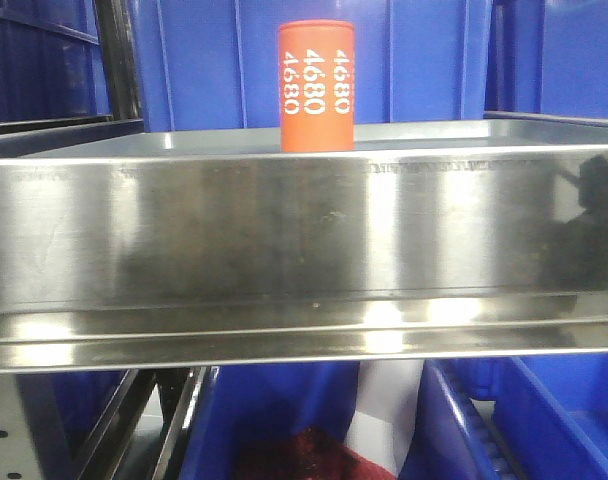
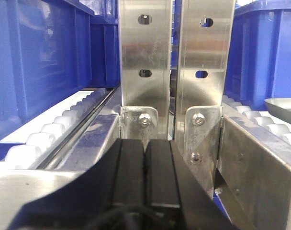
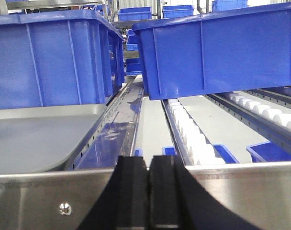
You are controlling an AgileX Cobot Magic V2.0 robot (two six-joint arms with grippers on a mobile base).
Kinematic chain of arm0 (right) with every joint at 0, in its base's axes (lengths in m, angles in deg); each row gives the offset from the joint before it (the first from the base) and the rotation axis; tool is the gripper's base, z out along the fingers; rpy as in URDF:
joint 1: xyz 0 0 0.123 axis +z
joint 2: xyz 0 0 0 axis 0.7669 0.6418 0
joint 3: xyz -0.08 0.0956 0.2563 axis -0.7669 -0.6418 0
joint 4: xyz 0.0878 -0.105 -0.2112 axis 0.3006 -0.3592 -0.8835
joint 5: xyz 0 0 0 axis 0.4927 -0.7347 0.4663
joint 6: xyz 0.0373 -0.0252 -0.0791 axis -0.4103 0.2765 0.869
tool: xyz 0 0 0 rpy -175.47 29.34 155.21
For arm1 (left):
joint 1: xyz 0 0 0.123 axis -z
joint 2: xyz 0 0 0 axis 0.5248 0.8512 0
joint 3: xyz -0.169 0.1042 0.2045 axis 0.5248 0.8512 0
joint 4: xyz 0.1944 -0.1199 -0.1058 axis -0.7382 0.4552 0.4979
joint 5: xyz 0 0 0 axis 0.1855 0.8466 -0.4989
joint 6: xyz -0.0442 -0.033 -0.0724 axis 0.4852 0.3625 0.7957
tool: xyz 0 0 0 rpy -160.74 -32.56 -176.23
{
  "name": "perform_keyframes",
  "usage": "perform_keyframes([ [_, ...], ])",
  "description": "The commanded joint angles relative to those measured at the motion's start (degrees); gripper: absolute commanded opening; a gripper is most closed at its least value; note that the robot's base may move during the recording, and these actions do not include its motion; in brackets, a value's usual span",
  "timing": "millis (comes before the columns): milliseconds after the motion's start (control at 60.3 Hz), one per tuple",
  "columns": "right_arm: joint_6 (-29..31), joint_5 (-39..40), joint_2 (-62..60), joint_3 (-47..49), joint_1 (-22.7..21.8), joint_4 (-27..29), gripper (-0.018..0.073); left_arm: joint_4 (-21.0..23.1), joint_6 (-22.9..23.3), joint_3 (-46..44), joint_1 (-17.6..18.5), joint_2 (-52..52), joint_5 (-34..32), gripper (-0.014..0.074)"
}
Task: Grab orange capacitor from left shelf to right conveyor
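Upright orange capacitor [image 1: 316, 85] on the left shelf [image 1: 284, 230], likely stiff, light, slick; grasp its sides. The left hand [image 2: 144, 146] and right hand [image 3: 148, 163] are clenched, empty.

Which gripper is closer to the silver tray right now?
Right, probably. The right gripper, shut, has the silver tray just past the steel lip, ahead-left. The left gripper, shut, sees only its rim at far right, beyond a rail.

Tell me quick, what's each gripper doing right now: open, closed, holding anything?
Left gripper: closed, fingers pressed together, holding nothing.
Right gripper: closed, fingers pressed together, holding nothing.
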Motion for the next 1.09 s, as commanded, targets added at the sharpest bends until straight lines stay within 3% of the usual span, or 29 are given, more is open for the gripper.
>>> perform_keyframes([
  [0, 0.6, 5.6, -1.2, -0.1, 0.0, -0.1, 0.0050, 0.0, 0.0, -0.4, -0.1, 0.6, -5.2, -0.0105],
  [365, 0.6, 7.3, -1.2, -0.1, 0.0, -0.1, 0.0050, 0.3, 0.0, -0.4, -0.1, 0.6, -5.2, -0.0105],
  [564, -0.7, 20.2, -1.2, -0.1, 0.0, -0.1, 0.0050, 0.3, 0.0, -0.4, -0.1, 0.6, -5.2, -0.0105],
  [829, -0.3, 46.0, -1.2, 0.9, 0.0, 2.0, 0.0050, 0.3, 0.0, -0.4, -0.1, 0.6, -5.2, -0.0105],
  [929, -0.3, 39.0, -1.1, 5.8, 0.0, 3.4, 0.0054, 0.3, 0.0, -0.4, -0.1, 0.6, -5.2, -0.0105],
  [1078, -0.3, 9.1, 2.4, 19.9, 0.0, 2.7, 0.0054, 0.3, 0.0, -0.4, -0.1, 0.6, -5.2, -0.0105],
])
